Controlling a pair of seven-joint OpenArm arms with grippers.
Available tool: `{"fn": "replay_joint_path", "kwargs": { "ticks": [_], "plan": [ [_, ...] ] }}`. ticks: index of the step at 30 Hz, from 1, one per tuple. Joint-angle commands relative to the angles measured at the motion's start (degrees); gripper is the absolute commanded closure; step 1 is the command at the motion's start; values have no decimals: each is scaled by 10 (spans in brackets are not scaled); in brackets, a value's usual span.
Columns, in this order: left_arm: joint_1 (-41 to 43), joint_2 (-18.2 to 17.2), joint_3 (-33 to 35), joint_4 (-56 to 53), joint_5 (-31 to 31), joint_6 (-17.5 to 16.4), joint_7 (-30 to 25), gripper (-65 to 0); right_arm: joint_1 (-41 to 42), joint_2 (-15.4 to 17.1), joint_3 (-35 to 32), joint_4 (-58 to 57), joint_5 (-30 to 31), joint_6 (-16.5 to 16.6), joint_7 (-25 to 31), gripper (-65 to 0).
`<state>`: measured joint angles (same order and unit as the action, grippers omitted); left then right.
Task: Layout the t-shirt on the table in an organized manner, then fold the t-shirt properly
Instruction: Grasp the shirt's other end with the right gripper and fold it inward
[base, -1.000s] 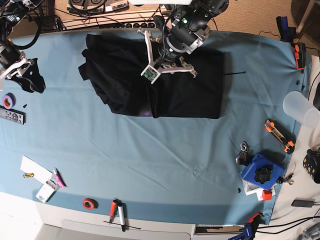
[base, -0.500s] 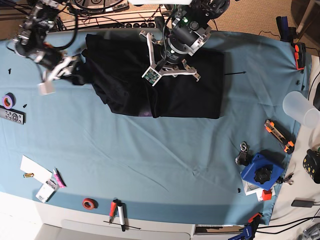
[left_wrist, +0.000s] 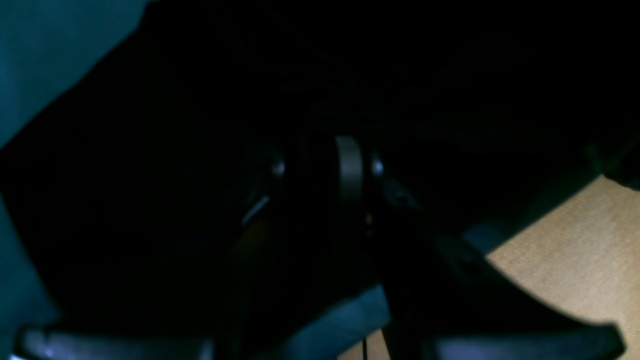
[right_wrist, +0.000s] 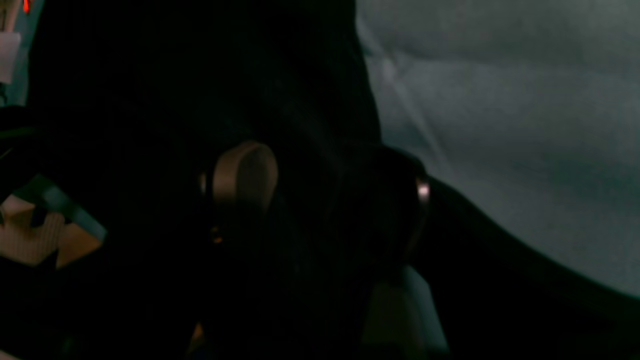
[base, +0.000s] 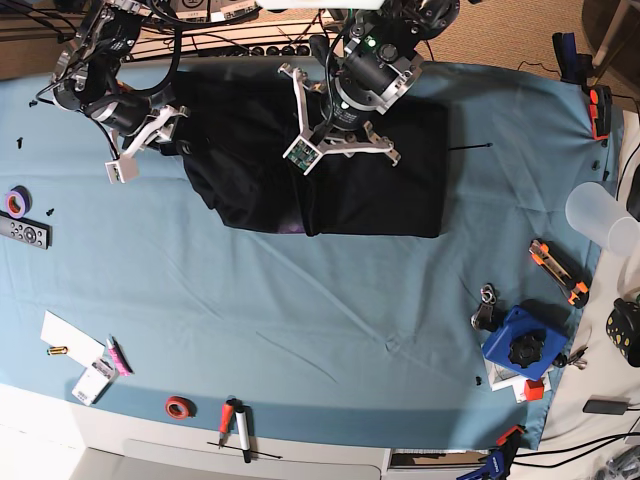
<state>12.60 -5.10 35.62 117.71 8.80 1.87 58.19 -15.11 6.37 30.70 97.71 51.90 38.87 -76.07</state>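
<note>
Right arm has swung in from the table's left edge to the shirt's left side; left arm has hardly moved.

The black t-shirt (base: 320, 160) lies partly folded at the far middle of the blue table (base: 300, 310). The right gripper (base: 175, 128) sits at the shirt's bunched left edge, jaws spread wide over dark cloth. The left gripper (base: 345, 120) is well above the shirt's upper middle; whether its jaws pinch cloth I cannot tell.

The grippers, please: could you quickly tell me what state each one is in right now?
Left gripper: over the t-shirt; grip cannot be told.
Right gripper: open at the shirt's edge.
</note>
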Motion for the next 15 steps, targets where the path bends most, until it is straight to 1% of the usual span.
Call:
{"fn": "replay_joint_path", "kwargs": {
  "ticks": [1, 4, 6, 8, 11, 12, 15],
  "plan": [
    [-3, 5, 2, 11, 2, 0, -12, -123, -2, 0, -14, -9, -5, -2, -12, -356],
    [-2, 5, 2, 11, 2, 0, -12, -123, -1, 0, -49, -38, -5, -2, -10, -335],
    [-2, 5, 2, 11, 2, 0, -12, -123, -1, 0, -72, -50, -5, -2, -11, -273],
    [-2, 4, 2, 11, 2, 0, -12, -123, -1, 0, -89, -51, -5, -3, -15, -191],
    [-2, 4, 2, 11, 2, 0, -11, -123, 2, 0, -96, -50, -5, -3, -15, -23],
    [-2, 4, 2, 11, 2, 0, -12, -123, 4, 0, -94, -50, -7, -2, -15, 0],
    [-2, 3, 2, 11, 2, 0, -9, -122, 20, 0, -71, -50, -13, 11, -14, 0]
  ]
}}
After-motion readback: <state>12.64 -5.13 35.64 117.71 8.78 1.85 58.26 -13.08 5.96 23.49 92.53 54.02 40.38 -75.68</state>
